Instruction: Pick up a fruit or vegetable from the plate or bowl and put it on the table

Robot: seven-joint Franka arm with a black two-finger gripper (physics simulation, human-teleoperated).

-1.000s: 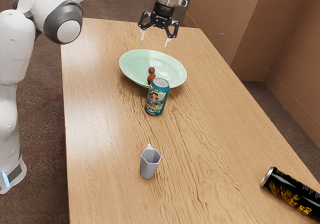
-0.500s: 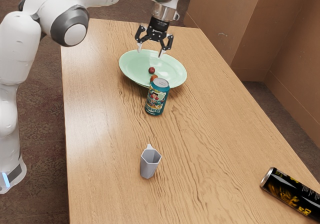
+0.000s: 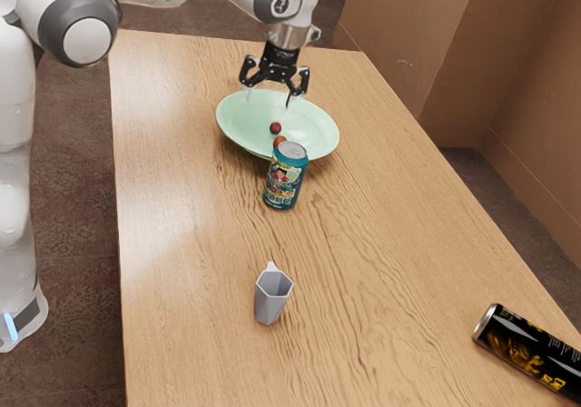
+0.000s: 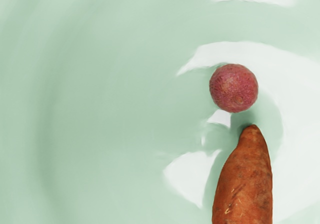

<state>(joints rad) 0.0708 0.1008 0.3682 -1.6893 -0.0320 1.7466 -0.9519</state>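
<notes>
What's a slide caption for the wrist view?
Lychee-like red fruit near the tip of a sweet potato in a mint-green bowl.

Exterior far, wrist near, both look down on the plate (image 3: 313, 133).

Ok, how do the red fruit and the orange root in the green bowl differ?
The red fruit is ball-shaped, while the orange root is long, tapering to a tip. The red fruit's skin is finely pebbled; the orange root's has pale scratches. Both lie in the green bowl, not touching.
</notes>
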